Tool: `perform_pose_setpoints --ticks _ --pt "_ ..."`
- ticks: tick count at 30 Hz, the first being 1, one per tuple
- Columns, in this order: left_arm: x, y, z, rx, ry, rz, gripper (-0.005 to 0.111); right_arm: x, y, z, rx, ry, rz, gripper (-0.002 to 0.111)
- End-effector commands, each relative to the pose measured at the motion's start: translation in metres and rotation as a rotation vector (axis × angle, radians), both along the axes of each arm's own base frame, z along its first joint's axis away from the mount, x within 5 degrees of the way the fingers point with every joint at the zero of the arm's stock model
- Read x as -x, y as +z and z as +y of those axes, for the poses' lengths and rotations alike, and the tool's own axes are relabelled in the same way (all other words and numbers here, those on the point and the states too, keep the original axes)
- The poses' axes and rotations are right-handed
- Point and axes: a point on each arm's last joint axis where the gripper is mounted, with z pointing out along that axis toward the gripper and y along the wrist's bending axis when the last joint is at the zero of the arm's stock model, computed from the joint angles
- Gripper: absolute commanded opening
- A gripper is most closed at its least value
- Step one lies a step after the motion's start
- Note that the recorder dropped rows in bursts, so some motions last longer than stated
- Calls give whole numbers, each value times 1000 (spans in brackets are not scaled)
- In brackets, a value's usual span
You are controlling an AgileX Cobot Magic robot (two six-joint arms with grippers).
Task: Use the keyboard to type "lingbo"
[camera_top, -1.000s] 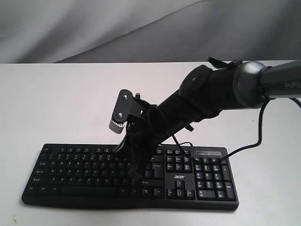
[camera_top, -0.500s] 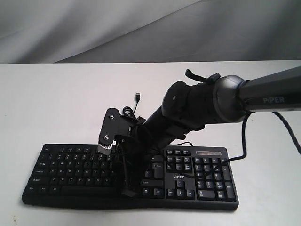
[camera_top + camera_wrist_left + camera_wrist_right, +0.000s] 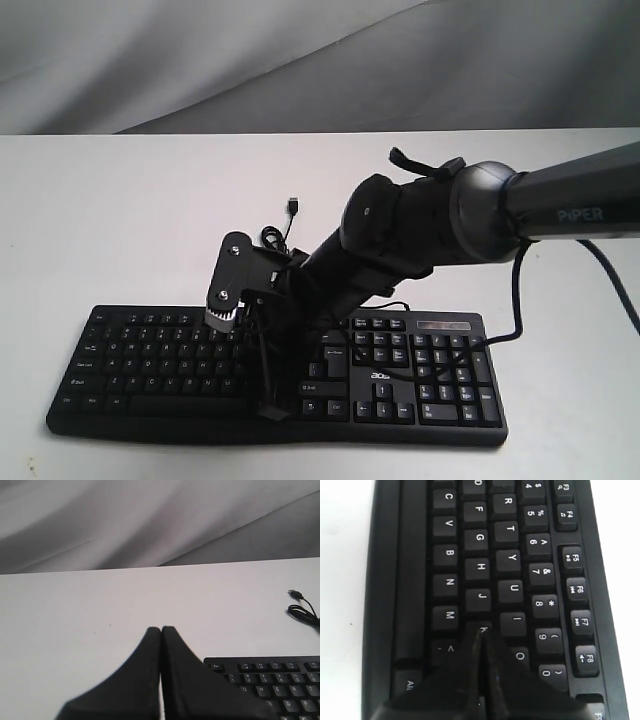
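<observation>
The black keyboard [image 3: 150,350] lies along the near edge of the white table, number pad and "acer" logo to the right. My right gripper [image 3: 268,408] reaches across its middle, fingers pointing down and shut on nothing. In the right wrist view the right gripper [image 3: 480,630] has its tip at the K key of the keyboard [image 3: 480,540], and the keys beneath the fingers are hidden. I cannot tell whether it touches a key. My left gripper [image 3: 161,629] is shut and empty, over bare table beside the Esc corner of the keyboard [image 3: 270,680].
The thin USB cable [image 3: 290,205] lies coiled on the table [image 3: 120,220] behind the keyboard, and its plug [image 3: 296,594] shows in the left wrist view. A grey cloth backdrop [image 3: 200,60] rises behind the table. The right arm's own cable hangs at right.
The right arm swung left and lowered over the keyboard's middle during the first half second. Since then it has barely moved.
</observation>
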Motion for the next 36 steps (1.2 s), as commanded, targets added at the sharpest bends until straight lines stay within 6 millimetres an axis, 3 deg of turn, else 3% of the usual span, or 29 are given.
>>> perform_pose_setpoints --ticks 1,36 --pt "0 -1 0 5 0 -6 1 1 1 1 4 17 7 0" --pt "0 -1 0 5 0 -6 1 -1 -4 -1 22 13 -20 0"
